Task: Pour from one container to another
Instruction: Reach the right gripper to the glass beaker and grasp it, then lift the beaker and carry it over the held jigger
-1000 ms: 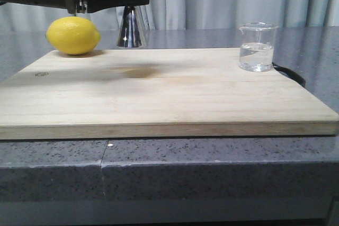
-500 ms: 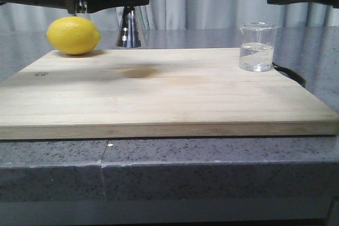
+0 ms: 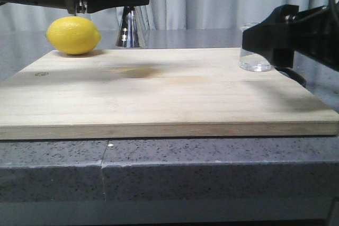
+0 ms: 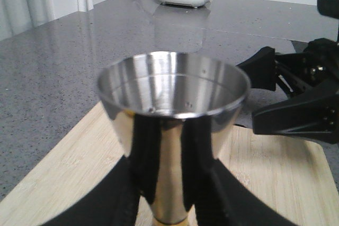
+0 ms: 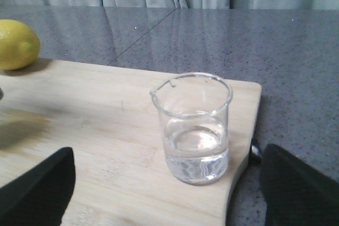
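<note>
Left hand [image 4: 164, 205] clamped on jigger [image 4: 172, 125], lifted off board [image 3: 159, 88]. Right hand [image 5: 164, 194] wide apart, nearing beaker [image 5: 193, 128], not touching.

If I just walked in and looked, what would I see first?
Probably the bright yellow lemon at the far left corner of the wooden board. Next, the shiny steel jigger, gripped between the left gripper fingers. Then the small glass beaker with clear liquid near the board's right edge, standing ahead of the open fingers of the right gripper.
</note>
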Motion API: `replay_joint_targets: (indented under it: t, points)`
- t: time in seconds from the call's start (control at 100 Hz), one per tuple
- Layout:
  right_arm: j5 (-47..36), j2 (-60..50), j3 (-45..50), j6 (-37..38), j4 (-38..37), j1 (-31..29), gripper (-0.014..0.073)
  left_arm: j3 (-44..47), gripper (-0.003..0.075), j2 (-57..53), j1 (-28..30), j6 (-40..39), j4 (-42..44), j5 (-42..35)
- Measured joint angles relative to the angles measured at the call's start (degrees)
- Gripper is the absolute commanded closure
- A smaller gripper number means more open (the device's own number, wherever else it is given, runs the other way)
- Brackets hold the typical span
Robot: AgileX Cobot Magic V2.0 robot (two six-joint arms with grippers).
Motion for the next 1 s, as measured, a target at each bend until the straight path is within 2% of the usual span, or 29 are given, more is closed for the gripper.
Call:
replay_joint_targets:
  t: [0.2, 0.73, 0.83, 1.0]
  points:
    - [-0.9, 5.6, -3.3, 0.0, 0.0, 0.0, -0.0042, 0.0, 0.0552, 0.0, 0.0, 0.0, 0.0, 0.0]
    - [3.4, 13.8, -12.1, 0.0, -1.0, -2.5, -0.0036, 0.0, 0.0552, 0.0, 0.0, 0.0, 0.0, 0.0]
    - [4.0, 14.2, -12.1, 0.0, -1.0, -2.5, 0.0042, 0.0, 0.0552, 0.0, 0.0, 0.0, 0.0, 0.0]
    - [4.2, 14.2, -12.4, 0.0, -1.0, -2.5, 0.0247, 0.0, 0.0552, 0.0, 0.0, 0.0, 0.0, 0.0]
